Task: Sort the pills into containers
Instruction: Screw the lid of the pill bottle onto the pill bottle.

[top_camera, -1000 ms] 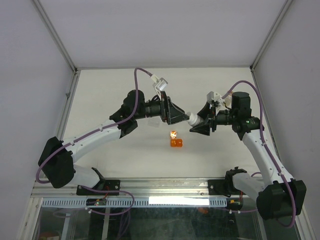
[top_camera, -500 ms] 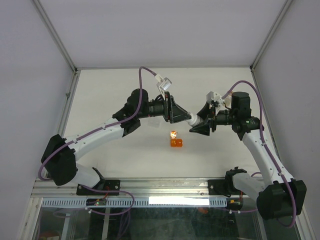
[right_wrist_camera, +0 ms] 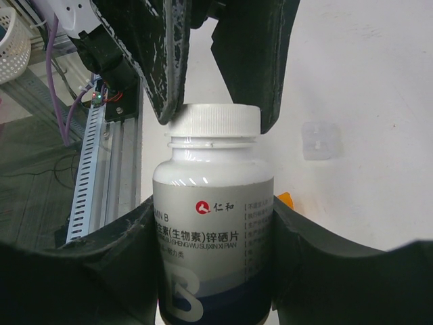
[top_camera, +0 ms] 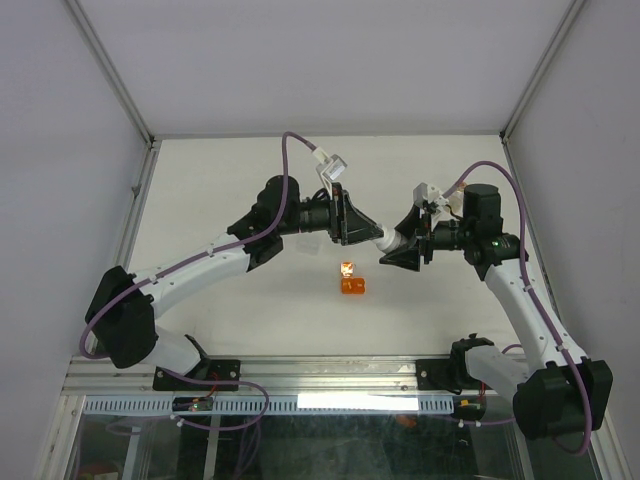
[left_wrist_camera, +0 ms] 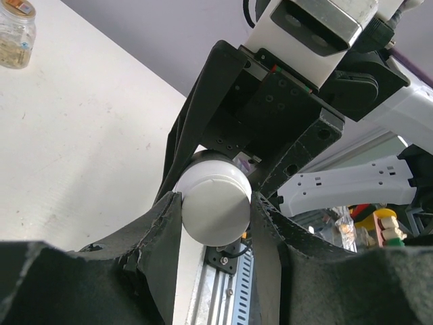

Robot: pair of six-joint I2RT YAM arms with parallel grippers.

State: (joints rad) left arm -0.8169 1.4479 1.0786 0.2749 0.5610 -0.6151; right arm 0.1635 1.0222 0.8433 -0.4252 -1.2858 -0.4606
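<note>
Top external: you've got both arms meeting over the table (top_camera: 220,190). The right gripper (top_camera: 403,250) is clamped on the white bottle (top_camera: 390,241), and the left gripper (top_camera: 372,233) is at the bottle's other end. The orange cup (top_camera: 352,286) and a small, shiny orange-and-white piece stand just beside each other below, untouched.

Left wrist: your pads (left_wrist_camera: 166,230) sit against the cap (left_wrist_camera: 213,206) on both sides, set narrow and square across it. Tan fill in the vial, likely the pills (left_wrist_camera: 12,54), is too small to tell apart.

Right wrist: your fingers hug the bottle's body low on the label, partway open around its girth. It looks like light, stiff plastic with a glossy, probably slippery label. The ribbed cap rim is your best hold, though the body may spin when you twist.
</note>
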